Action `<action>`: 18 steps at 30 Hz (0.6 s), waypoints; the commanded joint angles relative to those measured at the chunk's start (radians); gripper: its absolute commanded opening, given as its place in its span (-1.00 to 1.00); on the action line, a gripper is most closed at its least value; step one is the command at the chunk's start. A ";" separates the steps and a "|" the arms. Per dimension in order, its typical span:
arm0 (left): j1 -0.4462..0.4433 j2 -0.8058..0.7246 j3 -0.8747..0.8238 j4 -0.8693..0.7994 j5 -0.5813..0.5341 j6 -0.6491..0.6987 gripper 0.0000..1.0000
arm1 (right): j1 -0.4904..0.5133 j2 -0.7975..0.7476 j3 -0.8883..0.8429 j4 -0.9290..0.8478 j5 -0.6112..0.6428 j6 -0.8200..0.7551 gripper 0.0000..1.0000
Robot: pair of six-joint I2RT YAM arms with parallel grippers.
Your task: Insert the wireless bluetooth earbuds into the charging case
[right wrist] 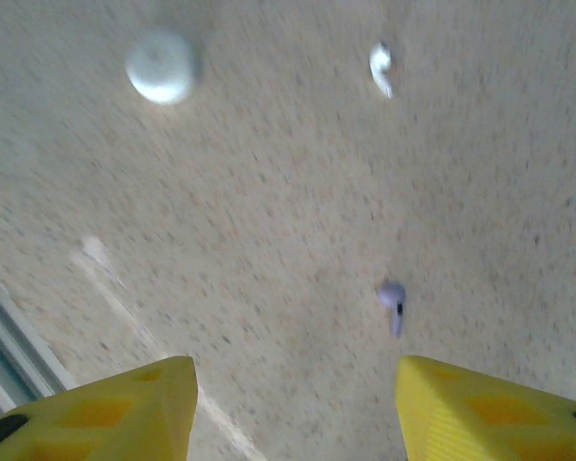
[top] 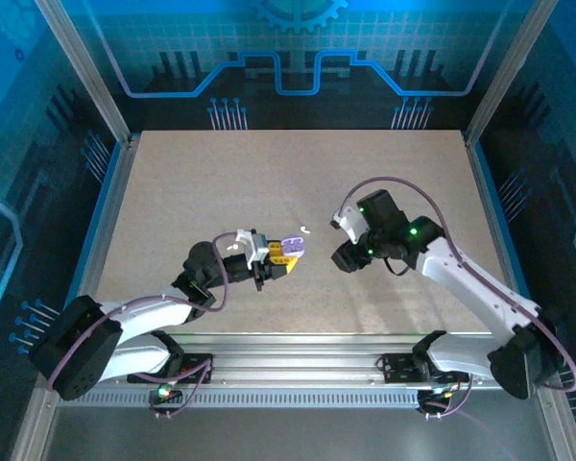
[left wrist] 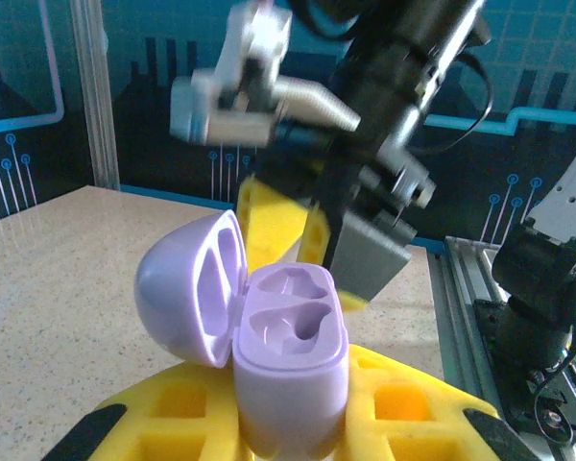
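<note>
A lilac charging case point(left wrist: 290, 370) stands upright with its lid point(left wrist: 187, 288) swung open to the left and both sockets empty. My left gripper point(left wrist: 288, 427) is shut on the case's lower body, held well above the table point(top: 291, 246). In the right wrist view, one small pale earbud point(right wrist: 394, 304) lies on the table just ahead of the right-hand yellow finger point(right wrist: 480, 408), and another earbud point(right wrist: 380, 69) lies farther off. My right gripper point(right wrist: 296, 384) is open with nothing between its fingers. It hovers right of the case point(top: 346, 255).
A white round puck point(right wrist: 160, 65) lies on the table beyond the right gripper. The right arm's wrist and yellow fingers point(left wrist: 278, 226) loom close behind the case. A metal rail point(top: 298, 351) runs along the near table edge.
</note>
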 commanded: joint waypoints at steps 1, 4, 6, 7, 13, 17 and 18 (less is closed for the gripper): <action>0.007 -0.064 -0.016 -0.020 -0.008 0.044 -0.75 | -0.029 0.091 0.070 -0.106 0.080 -0.017 0.10; 0.005 -0.121 -0.019 -0.102 -0.023 0.072 -0.75 | -0.057 0.206 0.127 -0.131 0.068 0.025 0.01; 0.007 -0.155 -0.020 -0.152 -0.038 0.097 -0.75 | -0.060 0.271 0.153 -0.129 0.051 0.039 -0.01; 0.006 -0.172 -0.024 -0.173 -0.047 0.106 -0.74 | -0.060 0.304 0.166 -0.132 0.049 0.043 -0.01; 0.006 -0.244 -0.043 -0.243 -0.059 0.126 -0.74 | -0.061 0.465 0.243 -0.154 0.117 0.058 -0.08; 0.006 -0.293 -0.058 -0.290 -0.072 0.148 -0.74 | -0.062 0.534 0.266 -0.149 0.144 0.066 -0.12; 0.006 -0.307 -0.060 -0.302 -0.081 0.152 -0.74 | -0.061 0.546 0.273 -0.155 0.137 0.074 -0.12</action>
